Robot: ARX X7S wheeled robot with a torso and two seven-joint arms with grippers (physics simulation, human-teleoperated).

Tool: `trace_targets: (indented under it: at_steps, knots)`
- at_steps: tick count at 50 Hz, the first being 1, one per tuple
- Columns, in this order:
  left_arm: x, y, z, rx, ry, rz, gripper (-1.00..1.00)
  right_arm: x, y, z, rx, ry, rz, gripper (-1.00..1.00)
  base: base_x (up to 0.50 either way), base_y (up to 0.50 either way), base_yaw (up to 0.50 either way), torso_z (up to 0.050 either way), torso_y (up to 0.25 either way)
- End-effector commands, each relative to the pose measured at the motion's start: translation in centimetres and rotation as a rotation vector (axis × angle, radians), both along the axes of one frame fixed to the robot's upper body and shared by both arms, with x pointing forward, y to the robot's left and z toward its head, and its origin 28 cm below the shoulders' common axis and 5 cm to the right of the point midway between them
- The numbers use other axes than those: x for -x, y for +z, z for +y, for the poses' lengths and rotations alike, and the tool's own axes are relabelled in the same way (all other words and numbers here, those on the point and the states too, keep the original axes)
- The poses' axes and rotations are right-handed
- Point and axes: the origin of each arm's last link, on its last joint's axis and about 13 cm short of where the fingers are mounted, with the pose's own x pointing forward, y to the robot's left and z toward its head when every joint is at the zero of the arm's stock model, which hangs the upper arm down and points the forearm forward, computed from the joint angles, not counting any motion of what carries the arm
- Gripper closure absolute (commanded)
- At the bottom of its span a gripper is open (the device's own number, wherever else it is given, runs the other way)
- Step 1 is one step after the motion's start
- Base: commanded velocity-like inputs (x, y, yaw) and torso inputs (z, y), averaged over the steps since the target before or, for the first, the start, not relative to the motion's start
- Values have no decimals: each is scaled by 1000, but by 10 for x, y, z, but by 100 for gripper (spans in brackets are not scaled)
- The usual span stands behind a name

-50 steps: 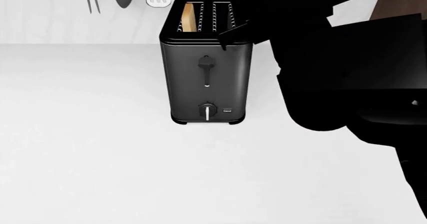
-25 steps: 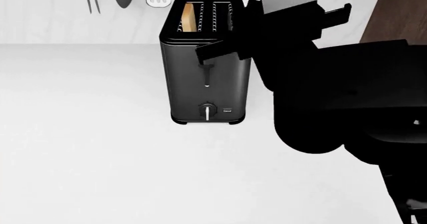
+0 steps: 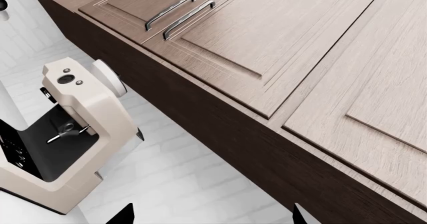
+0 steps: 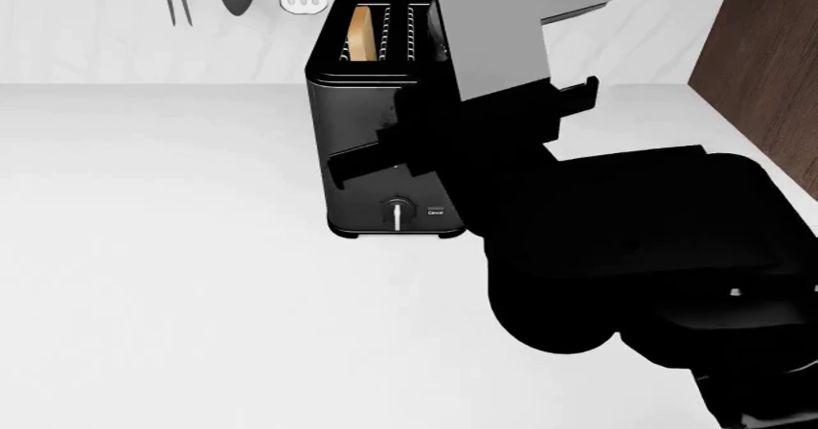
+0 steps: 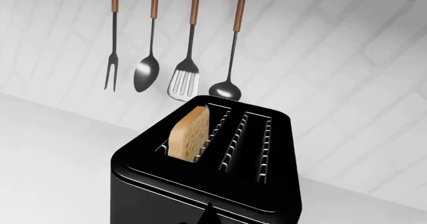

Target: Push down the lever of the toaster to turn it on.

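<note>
my right gripper (image 4: 364, 161) hung across the toaster (image 4: 352, 113) front, jaws closed w/ nothing held; lever hidden behind it, slot vertical, so push went straight down. left jaws apart, far off.

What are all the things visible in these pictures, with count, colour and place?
toaster: one, dark steel, on the white counter near the wall.
bread slice: one, tan, in one toaster slot; the other slot is empty.
dial: one, black with white mark, low on the toaster's front.
lever: hidden behind the arm.
hanging utensils: four, steel with wooden handles, on the wall.
coffee machine: one, beige, in the left wrist view.
cabinet doors: wooden, above it.
right end effector: black, before the toaster's front.
</note>
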Motion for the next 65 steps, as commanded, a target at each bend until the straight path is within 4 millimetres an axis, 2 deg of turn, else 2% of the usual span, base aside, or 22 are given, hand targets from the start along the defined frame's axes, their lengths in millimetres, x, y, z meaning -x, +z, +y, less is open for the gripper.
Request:
trace_targets:
  at_steps: [1, 28, 59, 65]
  knots:
    - [0, 0, 0, 0, 0, 1, -100, 1, -11, 7, -2, 33, 38, 100, 0, 0, 0, 0, 0]
    - [0, 0, -1, -2, 0, 1, -100, -9, -27, 13, -44, 58, 91, 100, 0, 0, 0, 0, 0]
    - [-1, -1, 0, -1, 0, 2, -100, -32, -45, 13, -38, 0, 111, 100, 0, 0, 0, 0, 0]
    - [0, 0, 0, -1, 1, 1, -100, -28, -51, 15, -14, 17, 162, 100, 0, 0, 0, 0, 0]
